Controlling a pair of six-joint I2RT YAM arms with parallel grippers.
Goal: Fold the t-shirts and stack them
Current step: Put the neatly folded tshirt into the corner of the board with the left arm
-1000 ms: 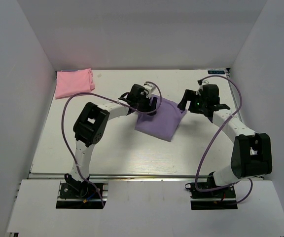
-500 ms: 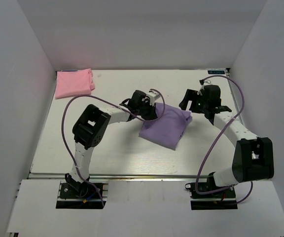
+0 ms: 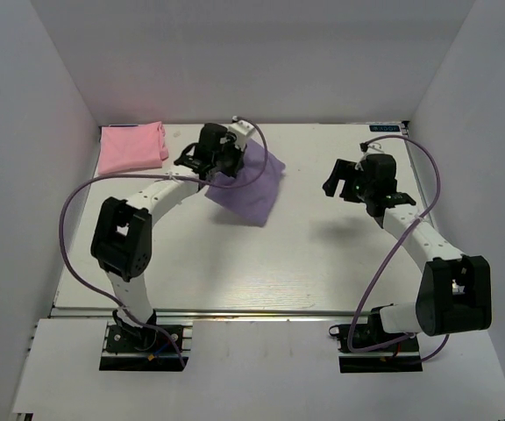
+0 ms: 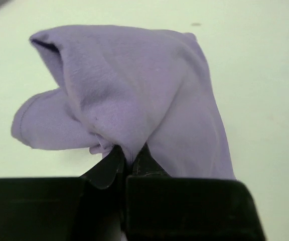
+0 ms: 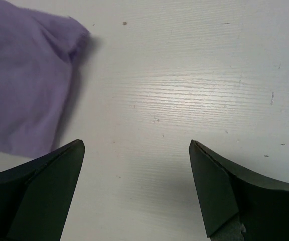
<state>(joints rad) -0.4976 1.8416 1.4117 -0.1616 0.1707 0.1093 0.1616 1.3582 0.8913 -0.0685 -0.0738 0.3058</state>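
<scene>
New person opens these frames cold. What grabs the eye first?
The lavender t-shirt, bunched up at the far middle of the table, with a fold pinched in the shut jaws of the left gripper. Next is the pink t-shirt, folded flat in the far left corner. The right gripper hovers over bare tabletop on the right, jaws wide open and empty.

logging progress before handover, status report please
Left gripper shut on lavender t-shirt, folded bundle. Right gripper open, empty, over bare table. Pink t-shirt folded in far left corner, not yet stacked. No obstacle seen between the shirts.
</scene>
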